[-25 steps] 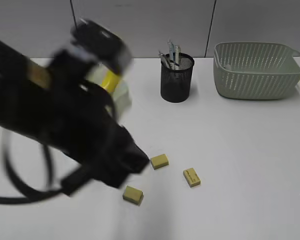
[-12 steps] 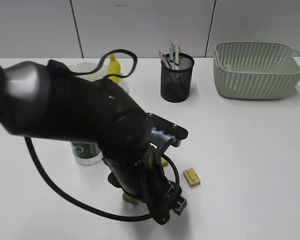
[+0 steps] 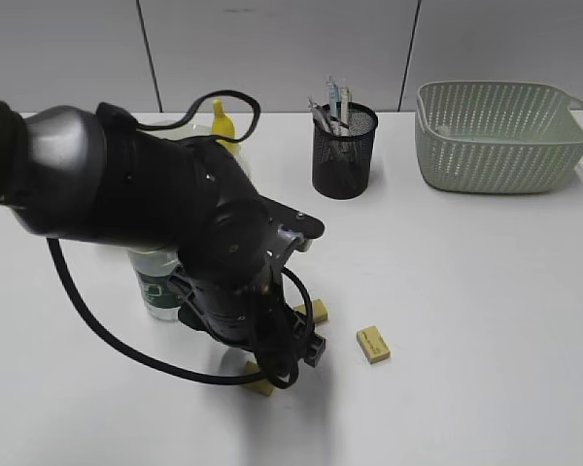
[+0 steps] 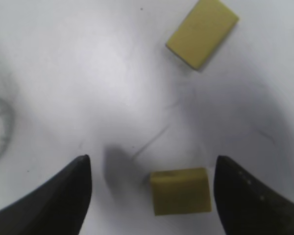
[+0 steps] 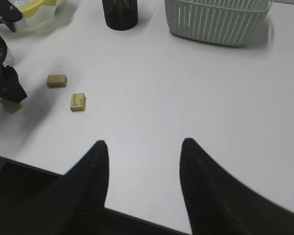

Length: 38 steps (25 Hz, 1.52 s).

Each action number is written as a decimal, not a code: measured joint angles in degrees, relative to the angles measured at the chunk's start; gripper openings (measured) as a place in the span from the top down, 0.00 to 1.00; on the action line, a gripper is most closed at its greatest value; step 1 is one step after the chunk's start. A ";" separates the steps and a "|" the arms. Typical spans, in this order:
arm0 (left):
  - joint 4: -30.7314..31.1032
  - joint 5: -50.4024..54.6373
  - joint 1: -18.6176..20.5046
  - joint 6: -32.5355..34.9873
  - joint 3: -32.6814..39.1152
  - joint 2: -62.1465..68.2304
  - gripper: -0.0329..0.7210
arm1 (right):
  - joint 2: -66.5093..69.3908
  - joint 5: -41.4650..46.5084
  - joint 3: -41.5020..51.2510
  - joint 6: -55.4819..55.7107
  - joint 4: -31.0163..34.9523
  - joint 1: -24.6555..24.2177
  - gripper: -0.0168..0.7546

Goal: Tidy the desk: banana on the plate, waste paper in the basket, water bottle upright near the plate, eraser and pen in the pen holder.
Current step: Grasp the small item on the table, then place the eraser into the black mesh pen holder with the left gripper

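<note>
- Small yellow rectangular eraser block [image 4: 180, 191] lies flat on the plain white desk top [image 3: 486, 291], just between the dark fingertips [image 4: 54, 193] of the left gripper [image 4: 152, 196], jaws spread wide, nothing held, not touching it yet.
- Handling, my guess: light, stiff w/ slight give, matte rubbery faces so prob. not slippery; best pinched across the short sides, mid-body.
- 2 more yellow eraser blocks nearby: one [image 4: 202, 32] further ahead of the left gripper, another [image 3: 372, 344] to the right w/ printing on top.
- Black metal-mesh cylindrical pen holder [image 3: 344, 151] stands at the back, pens already in it; pale sage-green perforated basket [image 3: 500, 136] back right.
- Right gripper [image 5: 143, 161] hangs a bit over half open over bare desk, empty.
- Hidden: left arm covers most of the clear water bottle w/ green label [image 3: 160, 286], the pale-green plate and all but the banana's yellow tip [image 3: 222, 123]. Bottle seems upright, can't be sure. Basket contents not visible; no waste paper seen.
</note>
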 joint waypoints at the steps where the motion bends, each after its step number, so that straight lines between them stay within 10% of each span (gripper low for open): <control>1: -0.46 -0.32 0.12 0.00 0.00 0.00 0.19 | 0.00 0.00 0.00 0.00 0.00 0.00 0.48; 10: -4.47 -0.73 0.12 -0.14 0.00 3.03 0.21 | 0.00 0.00 0.00 0.00 0.00 0.00 0.48; 16: -4.69 -0.41 0.12 0.29 -0.05 3.05 0.56 | 0.00 0.00 0.00 0.00 0.00 0.00 0.48; 23: -4.29 -5.60 0.12 0.41 -1.43 0.53 0.58 | 0.00 0.00 0.00 0.00 0.00 0.00 0.48; 32: 11.15 -40.11 7.34 0.46 -18.64 1.10 0.58 | 0.00 0.00 0.00 0.00 0.00 0.00 0.48; 38: 11.40 -42.67 15.00 0.46 -35.11 13.20 0.58 | 0.00 0.00 0.00 0.00 0.00 0.00 0.48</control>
